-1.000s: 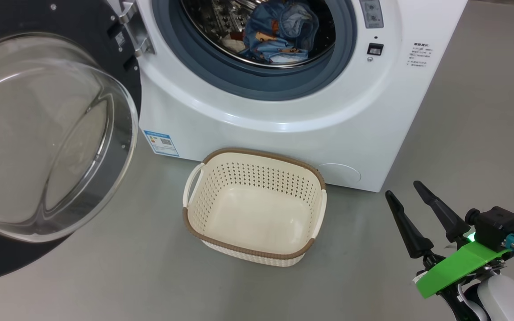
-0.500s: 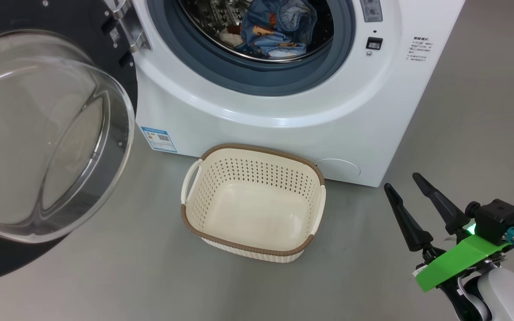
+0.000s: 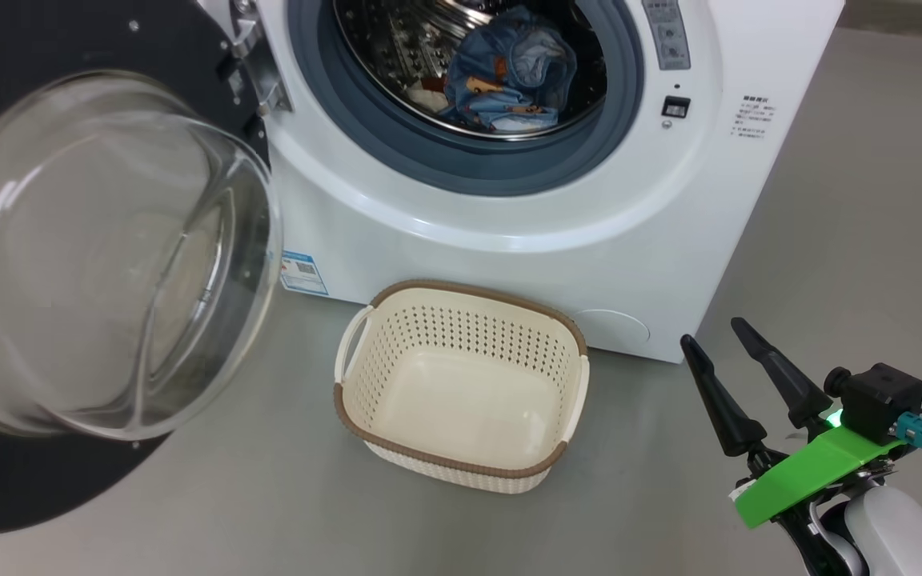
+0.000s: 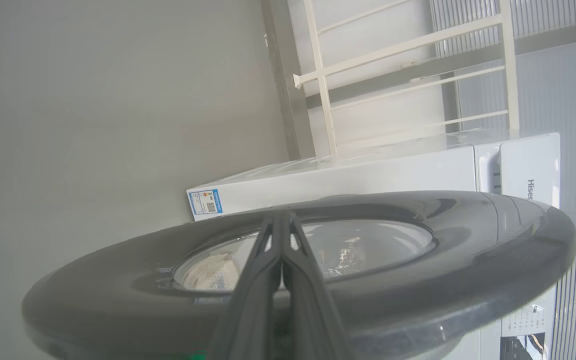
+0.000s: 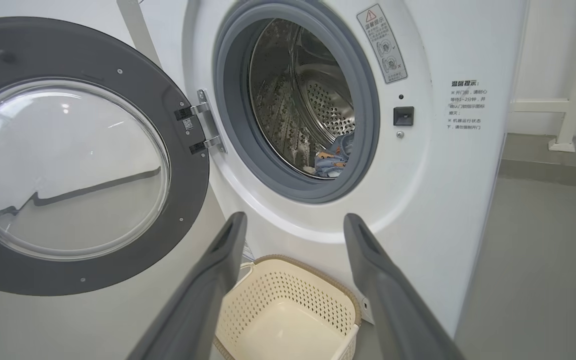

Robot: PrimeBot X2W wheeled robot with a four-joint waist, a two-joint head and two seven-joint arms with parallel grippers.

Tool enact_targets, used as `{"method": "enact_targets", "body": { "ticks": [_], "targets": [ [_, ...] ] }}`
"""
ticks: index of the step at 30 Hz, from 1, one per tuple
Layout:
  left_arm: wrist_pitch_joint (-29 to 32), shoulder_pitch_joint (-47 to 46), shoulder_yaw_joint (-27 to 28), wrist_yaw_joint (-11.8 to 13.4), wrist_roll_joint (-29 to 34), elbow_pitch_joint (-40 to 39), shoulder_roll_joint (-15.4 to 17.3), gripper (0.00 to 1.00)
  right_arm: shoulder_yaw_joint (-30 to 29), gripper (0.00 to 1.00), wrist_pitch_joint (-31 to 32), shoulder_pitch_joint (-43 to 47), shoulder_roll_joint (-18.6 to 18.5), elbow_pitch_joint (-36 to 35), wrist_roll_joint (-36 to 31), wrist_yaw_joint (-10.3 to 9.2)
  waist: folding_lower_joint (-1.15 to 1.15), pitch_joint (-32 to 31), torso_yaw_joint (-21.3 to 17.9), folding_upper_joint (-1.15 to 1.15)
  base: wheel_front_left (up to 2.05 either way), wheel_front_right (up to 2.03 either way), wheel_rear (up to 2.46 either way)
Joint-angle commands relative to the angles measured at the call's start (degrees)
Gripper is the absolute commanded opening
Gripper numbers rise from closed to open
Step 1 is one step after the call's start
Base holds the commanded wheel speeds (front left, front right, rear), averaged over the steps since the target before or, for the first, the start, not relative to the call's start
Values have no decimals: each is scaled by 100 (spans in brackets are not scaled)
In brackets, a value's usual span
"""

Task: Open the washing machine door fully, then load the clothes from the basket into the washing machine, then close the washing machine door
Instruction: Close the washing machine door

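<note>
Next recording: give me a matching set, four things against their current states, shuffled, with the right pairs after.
Things:
1. basket
2. clothes
3. washing machine door
4. right tool

States:
A. inside the washing machine
B. swung open
C. empty
D. fingers apart, holding nothing

Pairs: 1-C, 2-A, 3-B, 4-D

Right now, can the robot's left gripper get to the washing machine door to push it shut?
Probably yes. The left gripper, fingers shut, points at the black outer face of the washing machine door, close by, nothing between them. Whether they touch, I cannot tell.
</note>
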Motion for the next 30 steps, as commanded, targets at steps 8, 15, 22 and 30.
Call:
{"method": "enact_targets", "body": {
  "ticks": [8,15,22,30],
  "targets": [
    [867,417,-130,-30,-333,-1120,-182,0,74,100,-62,70,95,-55,60,9,0,-177,95,0,0,0,0],
    [1405,943,-274,299,-534,-2466,-567,0,73,100,-73,158,163,-29,93,9,0,-245,73,0,0,0,0],
    [1749,1404,-431,838,-684,-3861,-930,0,40,100,-76,223,290,-48,101,9,0,-370,-79,0,0,0,0],
    [1949,1574,-627,1313,-873,-4897,-1297,0,-8,100,-77,286,399,-69,81,9,0,-450,-422,0,0,0,0]
  ]
}}
